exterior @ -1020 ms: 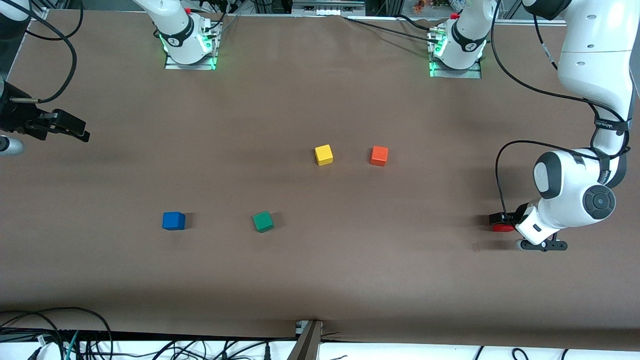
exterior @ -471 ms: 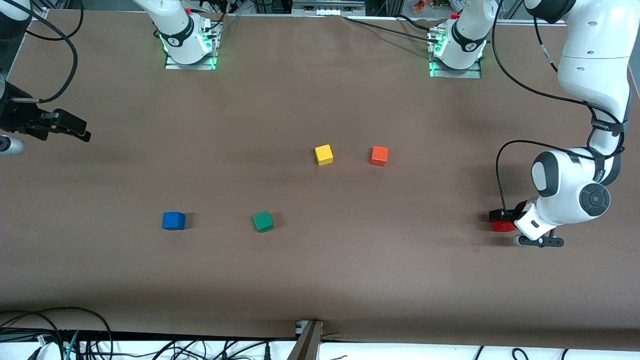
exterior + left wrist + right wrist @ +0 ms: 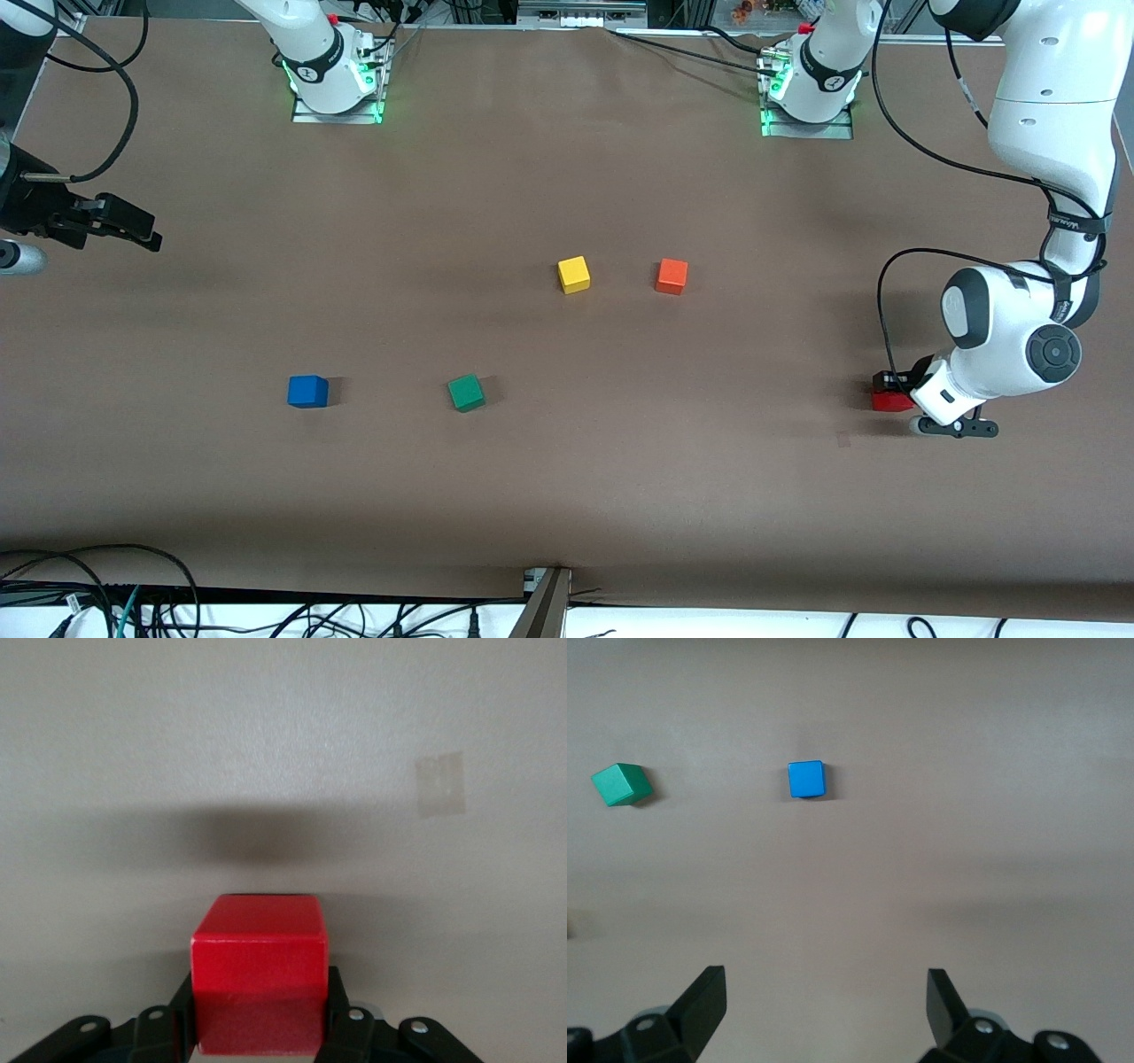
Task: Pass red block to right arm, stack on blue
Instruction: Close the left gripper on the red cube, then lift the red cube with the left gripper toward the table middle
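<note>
The red block [image 3: 891, 401] sits near the left arm's end of the table. My left gripper [image 3: 889, 392] is down around it, and in the left wrist view the red block [image 3: 259, 979] fills the gap, with both fingers [image 3: 341, 1020] pressed against its sides. The blue cube [image 3: 307, 391] stands toward the right arm's end; it also shows in the right wrist view [image 3: 806, 779]. My right gripper [image 3: 133, 233] hangs open and empty at the right arm's end of the table, its jaws wide apart [image 3: 826, 1001].
A green cube [image 3: 466, 392] lies beside the blue one, toward the middle; the right wrist view shows it too [image 3: 622, 784]. A yellow cube [image 3: 574, 274] and an orange cube [image 3: 671, 276] sit mid-table, farther from the front camera. A tape patch [image 3: 440, 784] marks the table.
My left wrist shifted slightly and its fingers closed in on the red block. The right arm has stayed still.
</note>
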